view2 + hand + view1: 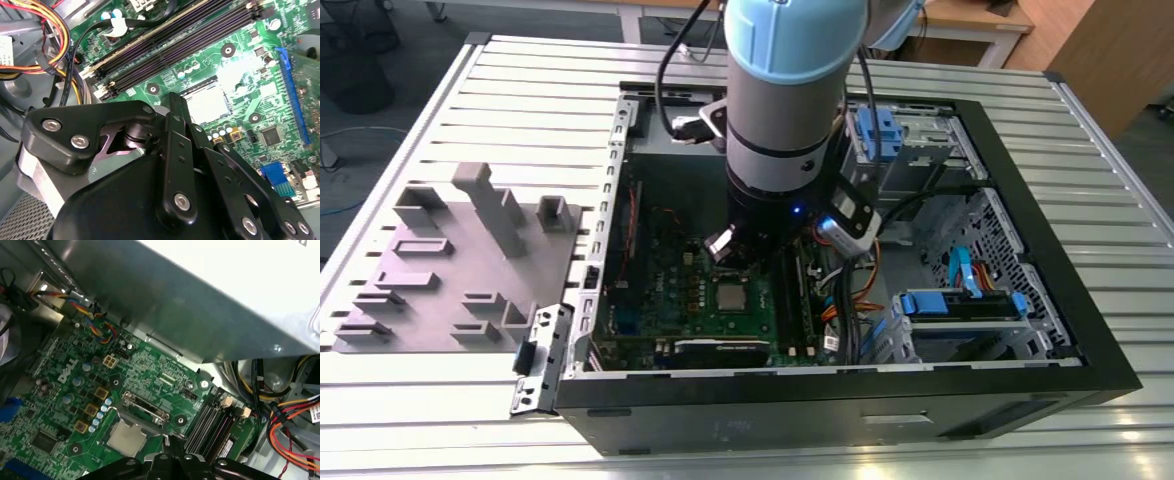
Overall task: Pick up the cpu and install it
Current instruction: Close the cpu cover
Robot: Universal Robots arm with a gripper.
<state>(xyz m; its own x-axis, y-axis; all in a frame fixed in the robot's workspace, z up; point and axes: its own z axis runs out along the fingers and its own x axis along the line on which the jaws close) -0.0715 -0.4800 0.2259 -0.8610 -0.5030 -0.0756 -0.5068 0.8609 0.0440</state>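
The cpu is a small silvery square lying flat in its socket on the green motherboard, inside the open computer case. In both wrist views the cpu sits just beyond my fingertips. The socket's metal retention frame stands raised beside the chip. My gripper hangs from the arm just above the board, close to the socket. Its black jaws come together to a point with nothing between them.
A grey power supply box overhangs the board. Black memory slots run beside the socket. Coloured cable bundles and a blue-fronted drive cage crowd one side. A grey fixture tray lies left of the case.
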